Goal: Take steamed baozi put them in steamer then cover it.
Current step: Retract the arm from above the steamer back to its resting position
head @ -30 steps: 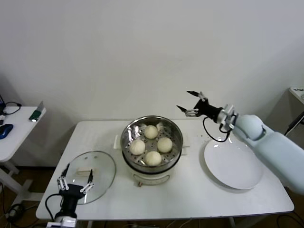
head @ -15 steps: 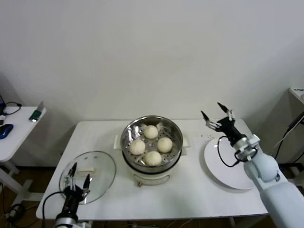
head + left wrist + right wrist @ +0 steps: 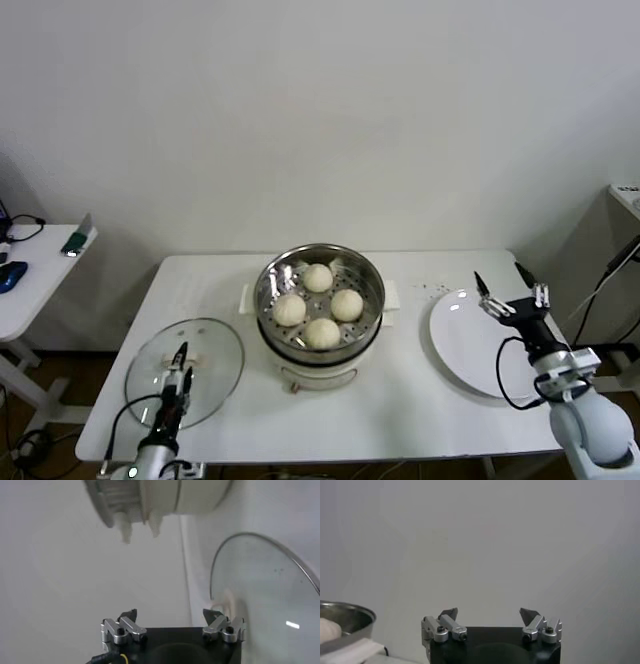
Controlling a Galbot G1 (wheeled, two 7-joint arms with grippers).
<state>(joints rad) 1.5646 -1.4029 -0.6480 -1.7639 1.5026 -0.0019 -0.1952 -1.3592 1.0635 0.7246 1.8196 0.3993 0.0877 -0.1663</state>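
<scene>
The left gripper hangs low over the near left part of the white table, its fingers spread wide and holding nothing. It sits above the near side of the cover, a clear glass lid with a metal rim that lies flat on the tabletop, its whitish bar handle just beyond the fingertips. From the left wrist camera, the lid's curved rim and handle end appear just past one finger, with the steamer's white base farther off.

The right gripper is raised at the table's right edge, fingers also wide apart and empty, above the far rim of a flat white plate. Its wrist camera faces the blank wall, catching a steel rim at the frame's side.

Between lid and plate stands the steamer, a shiny steel basket on a white pot base, uncovered. Four steamed baozi rest inside on its perforated floor, set close together in a diamond. A second small table with a few items stands off to the robot's left.
</scene>
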